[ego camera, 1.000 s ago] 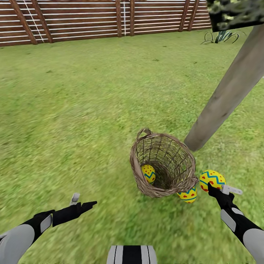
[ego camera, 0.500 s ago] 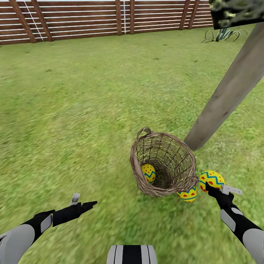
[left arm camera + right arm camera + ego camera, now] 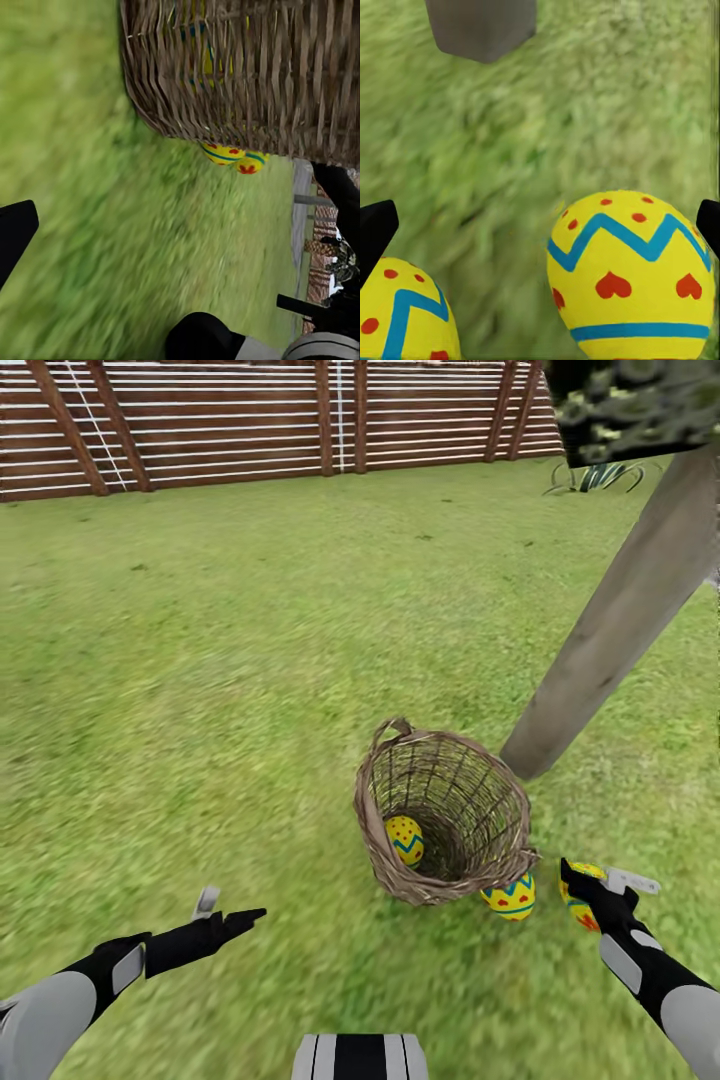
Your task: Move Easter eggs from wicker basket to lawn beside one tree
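While one yellow zigzag-painted egg [image 3: 404,839] sits inside the tan woven wicker basket [image 3: 443,815], two lie on grass: one [image 3: 510,896] beside it, another [image 3: 581,895] between the right claw's [image 3: 597,888] spread, empty fingers; the grey-brown trunk [image 3: 610,632] stands beyond. The left claw [image 3: 228,913] hangs open, empty.

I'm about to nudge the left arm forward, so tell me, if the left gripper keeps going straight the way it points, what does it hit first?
Most likely the basket: the left gripper points toward its woven wall, with grass between. An egg lies at the basket's foot, a little off that line. Depth is hard to judge.
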